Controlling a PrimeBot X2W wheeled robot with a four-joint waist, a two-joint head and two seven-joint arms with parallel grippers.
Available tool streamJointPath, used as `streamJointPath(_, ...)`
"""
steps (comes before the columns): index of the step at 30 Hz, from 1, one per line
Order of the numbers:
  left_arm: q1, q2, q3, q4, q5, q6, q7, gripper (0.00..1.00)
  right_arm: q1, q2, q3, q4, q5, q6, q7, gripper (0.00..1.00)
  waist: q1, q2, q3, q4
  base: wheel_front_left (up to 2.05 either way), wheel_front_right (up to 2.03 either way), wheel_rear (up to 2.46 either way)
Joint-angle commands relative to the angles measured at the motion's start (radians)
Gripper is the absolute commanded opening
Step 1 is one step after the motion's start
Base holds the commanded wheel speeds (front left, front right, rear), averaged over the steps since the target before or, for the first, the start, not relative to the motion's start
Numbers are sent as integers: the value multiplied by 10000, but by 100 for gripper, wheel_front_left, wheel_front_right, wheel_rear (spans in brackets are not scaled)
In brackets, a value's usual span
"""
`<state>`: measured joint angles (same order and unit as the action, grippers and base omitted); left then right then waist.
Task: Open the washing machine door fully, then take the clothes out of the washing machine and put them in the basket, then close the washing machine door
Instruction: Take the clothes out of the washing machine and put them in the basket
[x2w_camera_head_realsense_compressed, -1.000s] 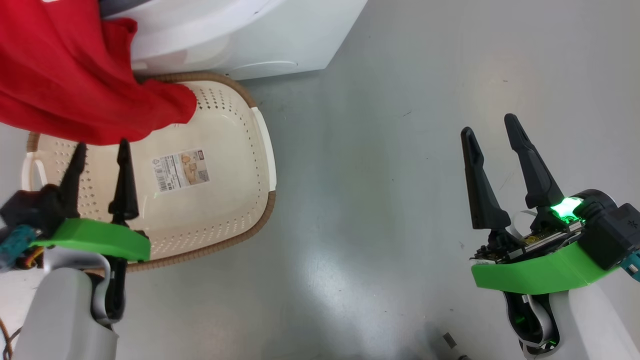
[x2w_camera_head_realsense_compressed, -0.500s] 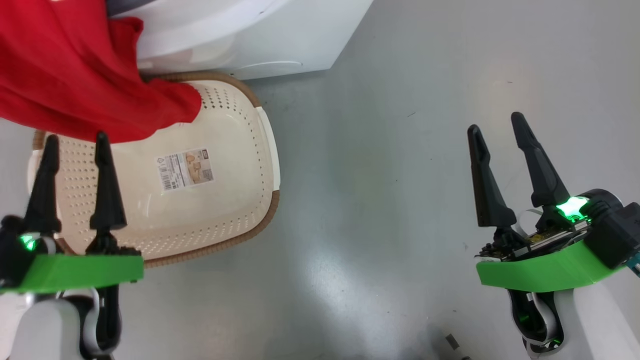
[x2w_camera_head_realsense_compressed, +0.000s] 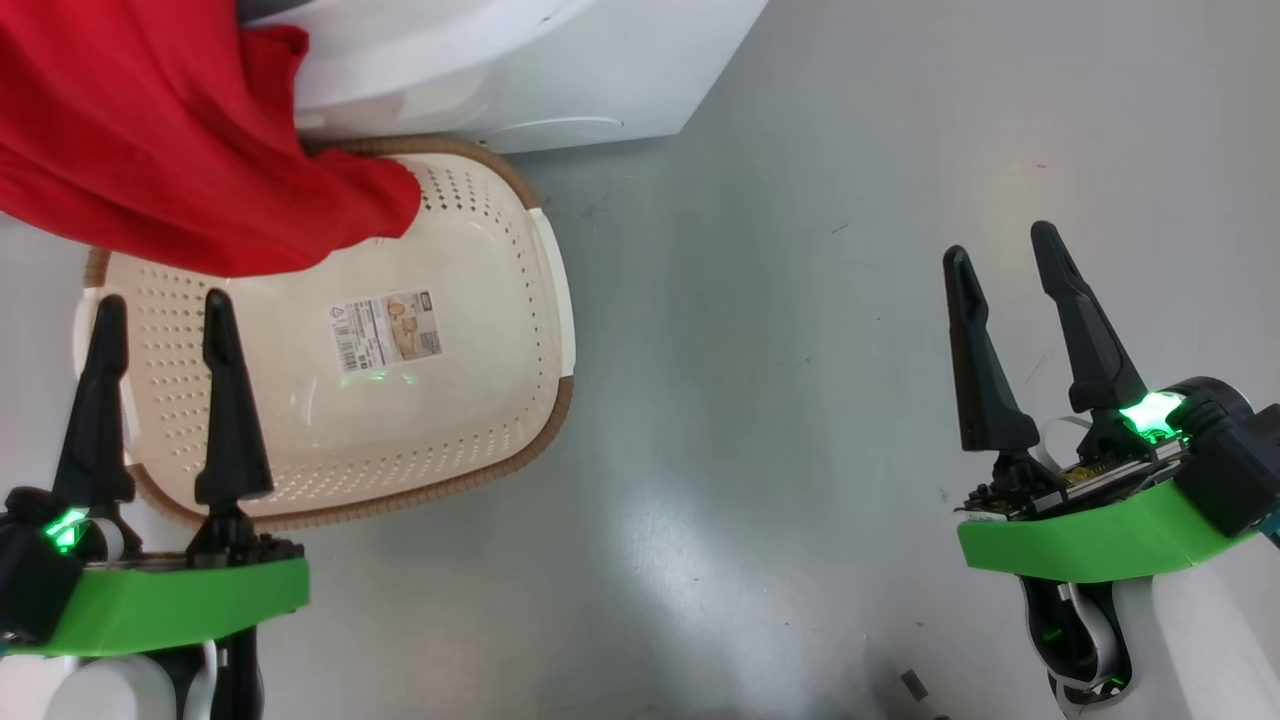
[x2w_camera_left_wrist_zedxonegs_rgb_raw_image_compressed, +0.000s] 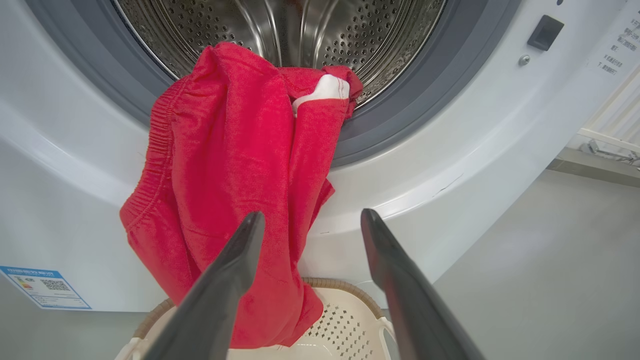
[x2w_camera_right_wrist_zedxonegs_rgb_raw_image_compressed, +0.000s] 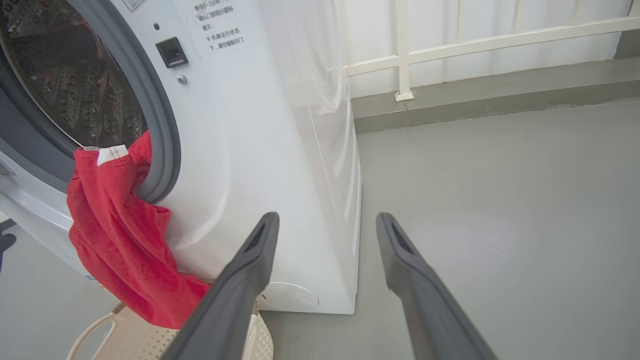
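Note:
Red clothes (x2w_camera_left_wrist_zedxonegs_rgb_raw_image_compressed: 230, 175) hang out of the washing machine (x2w_camera_left_wrist_zedxonegs_rgb_raw_image_compressed: 450, 150) over its grey rubber ring, their lower end drooping into the far side of the cream basket (x2w_camera_head_realsense_compressed: 480, 300). The clothes (x2w_camera_head_realsense_compressed: 150, 130) and the washing machine (x2w_camera_head_realsense_compressed: 560, 70) sit at the head view's top left. A white part (x2w_camera_left_wrist_zedxonegs_rgb_raw_image_compressed: 325, 87) shows at the drum mouth. My left gripper (x2w_camera_head_realsense_compressed: 165, 305) is open over the basket's near left side, holding nothing. My right gripper (x2w_camera_head_realsense_compressed: 1000, 245) is open above bare floor, far right of the basket. The washing machine door is out of view.
A paper label (x2w_camera_head_realsense_compressed: 385, 330) lies on the basket's bottom. Grey floor (x2w_camera_head_realsense_compressed: 760, 400) spreads to the right of the basket. A blue sticker (x2w_camera_left_wrist_zedxonegs_rgb_raw_image_compressed: 45, 287) is on the machine's lower front. A white railing (x2w_camera_right_wrist_zedxonegs_rgb_raw_image_compressed: 450, 45) and wall stand behind the machine.
My left gripper has drawn back from the hanging red clothes toward the basket's near left edge, still open. The camera has shifted a little. The right gripper holds its place.

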<state>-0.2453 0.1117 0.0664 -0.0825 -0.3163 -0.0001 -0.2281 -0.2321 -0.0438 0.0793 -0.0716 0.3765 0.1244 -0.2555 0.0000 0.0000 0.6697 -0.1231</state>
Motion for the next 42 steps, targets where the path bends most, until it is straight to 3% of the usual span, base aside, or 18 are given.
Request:
streamJointPath(1, 274, 119, 258, -407, 87, 82, 93, 100, 155, -64, 197, -244, -76, 63, -63, 100, 0, 0, 24, -9, 0, 0, 0)
streamJointPath(15, 77, 137, 142, -489, -95, 117, 237, 100, 103, -64, 153, -229, -74, 63, -63, 100, 0, 0, 100, 0, 0, 0, 0)
streamJointPath(31, -1654, 545, 420, 1757, -414, -62, -25, 100, 112, -64, 337, -194, -28, 63, -63, 100, 0, 0, 29, -264, 0, 0, 0)
streamJointPath(42, -3068, 1038, 595, 3273, -120, 130, -214, 100, 203, -64, 471, -219, 58, 63, -63, 100, 0, 0, -14, -484, 0, 0, 0)
